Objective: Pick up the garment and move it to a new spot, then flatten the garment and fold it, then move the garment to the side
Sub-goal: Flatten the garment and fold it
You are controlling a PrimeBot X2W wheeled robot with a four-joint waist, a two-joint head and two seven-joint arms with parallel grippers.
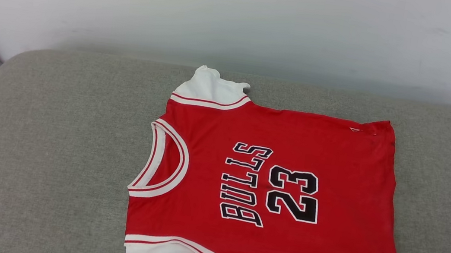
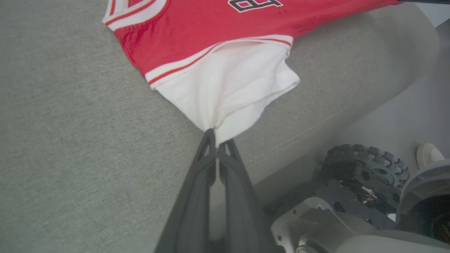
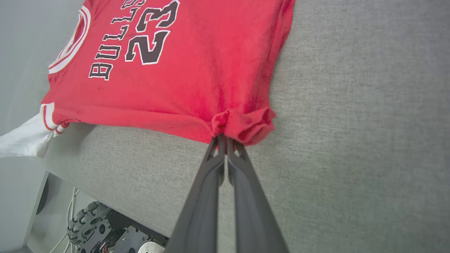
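A red garment (image 1: 287, 187) lies flat, front up, on a grey cushion (image 1: 53, 143). The left gripper (image 2: 217, 137) is clenched on the tip of the near white sleeve (image 2: 228, 88). The right gripper (image 3: 225, 137) is clenched on the bunched near hem corner. The garment spreads away ahead of both sets of fingertips. The cushion's front edge runs just behind the left gripper, with a wheel (image 2: 365, 165) below it. Bare cushion opens to the left gripper's left and the right gripper's right. Black, white-outlined print (image 1: 293, 194) reads "BULLS" and "23". A small tag (image 1: 355, 129) by the far hem corner is unreadable.
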